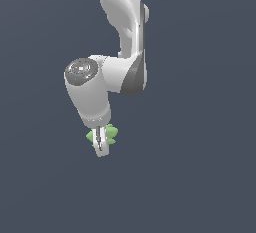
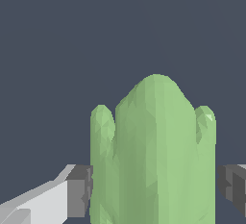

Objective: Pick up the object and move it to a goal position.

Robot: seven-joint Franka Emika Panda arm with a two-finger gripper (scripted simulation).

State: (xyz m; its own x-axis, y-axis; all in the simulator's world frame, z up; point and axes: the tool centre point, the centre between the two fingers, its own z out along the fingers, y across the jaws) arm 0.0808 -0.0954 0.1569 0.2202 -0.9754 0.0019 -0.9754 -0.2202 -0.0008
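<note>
The object [image 1: 112, 133] is a small light-green lumpy item with leaf-like lobes. In the exterior view it shows on both sides of my white gripper [image 1: 101, 151], which points down over it. In the wrist view the object [image 2: 153, 151] stands upright between the two dark finger pads. One pad [image 2: 79, 189] touches its side and the other pad [image 2: 234, 184] stands a narrow gap away from its opposite lobe. My gripper [image 2: 154, 192] is open around the object. Its lower part is hidden by the frame's edge.
A plain dark grey-blue surface [image 1: 200, 177] fills everything around the arm. The white arm [image 1: 125, 37] comes down from the top of the exterior view. No other objects or goal marker show.
</note>
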